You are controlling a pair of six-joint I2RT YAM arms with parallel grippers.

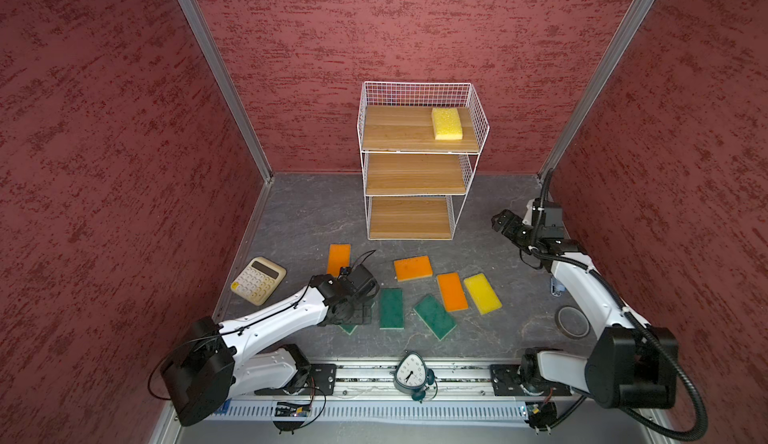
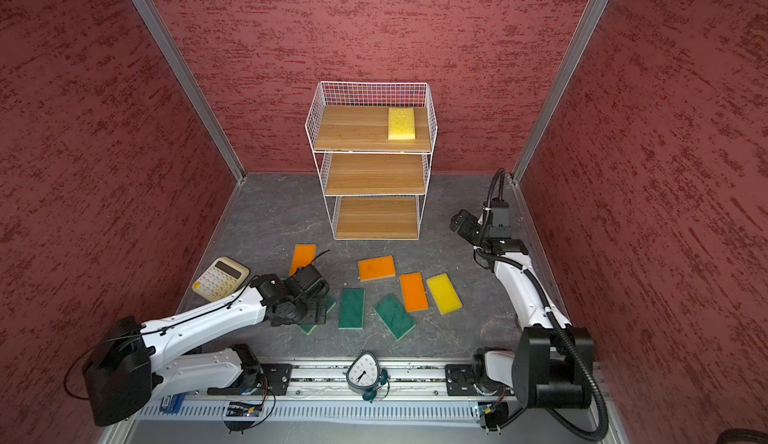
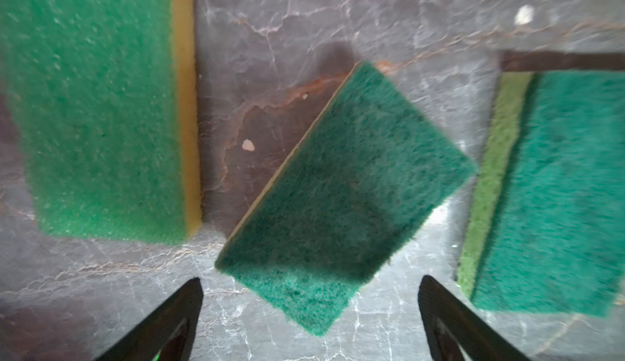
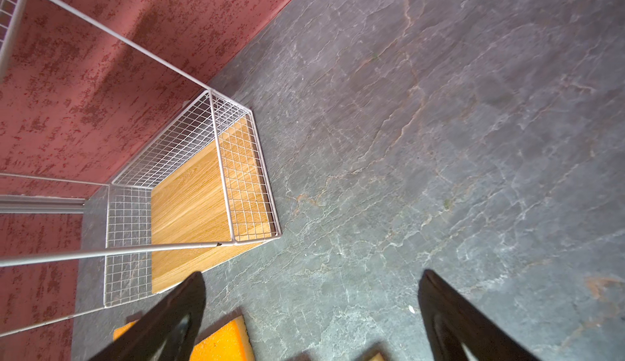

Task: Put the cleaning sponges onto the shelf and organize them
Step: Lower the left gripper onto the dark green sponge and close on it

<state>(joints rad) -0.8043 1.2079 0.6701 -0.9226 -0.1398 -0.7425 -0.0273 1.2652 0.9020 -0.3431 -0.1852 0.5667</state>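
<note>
1. Done so far: one yellow sponge (image 1: 447,123) lies on the top board of the shelf (image 1: 395,134), at its right end. The other 2 boards are bare.
2. The rest lie flat on the table (image 1: 299,221) in front of the shelf: 3 orange sponges (image 1: 412,268), 1 more yellow one (image 1: 482,293) and the green sponges (image 1: 391,308).
3. The L gripper (image 3: 311,278) hangs low over the green ones. Its fingers are wide apart and hold nothing. In its wrist view a tilted green sponge (image 3: 345,186) sits right ahead of the gap, w/ a green one on each side, not touching it.
4. The R gripper (image 4: 313,274) is wide too and empty, up by the shelf's right side.
5. Step in hand, I think: the L arm goes for the tilted green sponge.
6. Next, prob.: turn the wrist so the fingers line up w/ its long sides, go down, pinch softly (foam squishes), lift, and carry it to a bare board. Leave the calculator (image 1: 258,280) alone.
</note>
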